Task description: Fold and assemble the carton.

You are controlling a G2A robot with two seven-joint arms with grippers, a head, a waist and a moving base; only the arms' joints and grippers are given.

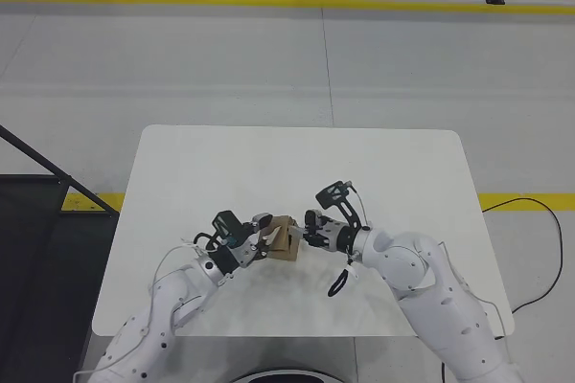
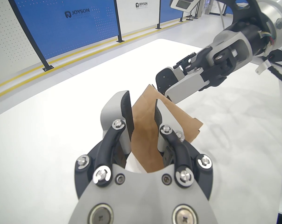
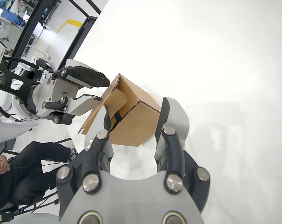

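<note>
Carton (image 1: 286,239) pinched between left claw (image 2: 141,99), right claw (image 3: 135,105).

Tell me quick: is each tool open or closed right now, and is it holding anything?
Left tool: closed on the carton.
Right tool: closed on the same carton, from the opposite side.

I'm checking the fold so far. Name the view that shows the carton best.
Right wrist view: the carton shows its folded body, seam and loose flap. The left wrist view shows brown panels partly behind the left end effector. The top view gives a small brown shape above the table.
</note>
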